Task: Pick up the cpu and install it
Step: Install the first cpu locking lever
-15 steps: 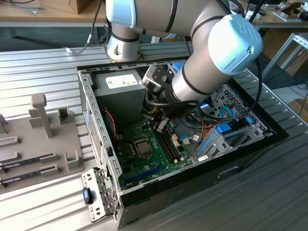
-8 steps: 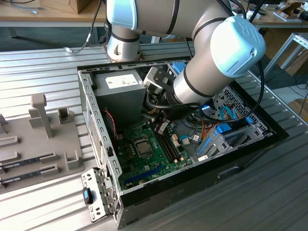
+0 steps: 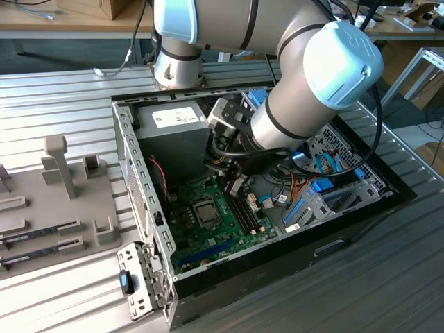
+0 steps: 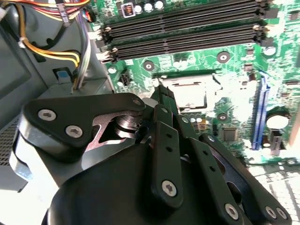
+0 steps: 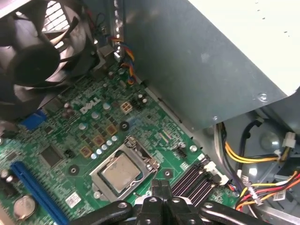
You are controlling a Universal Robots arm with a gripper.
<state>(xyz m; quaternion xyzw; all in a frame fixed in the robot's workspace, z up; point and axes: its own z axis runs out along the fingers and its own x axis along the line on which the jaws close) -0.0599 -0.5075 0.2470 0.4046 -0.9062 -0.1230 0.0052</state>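
grey slatted counter (image 3: 62,90) with an open pc case (image 3: 388,198) sitting on it, arm reaching down inside. looks to me like the main bit is done: the cpu (image 5: 121,172) is lying flat in the socket (image 5: 96,179) on the green motherboard (image 5: 89,129), silver top facing up. can't tell if the socket latch is clamped down. the hand (image 5: 161,186) hangs just above the board beside the socket and the memory slots (image 4: 187,26), fingers pressed together with nothing between them. case also holds the grey power supply (image 3: 173,132), a fan (image 5: 33,51), and bundles of yellow and orange cables (image 5: 248,157).
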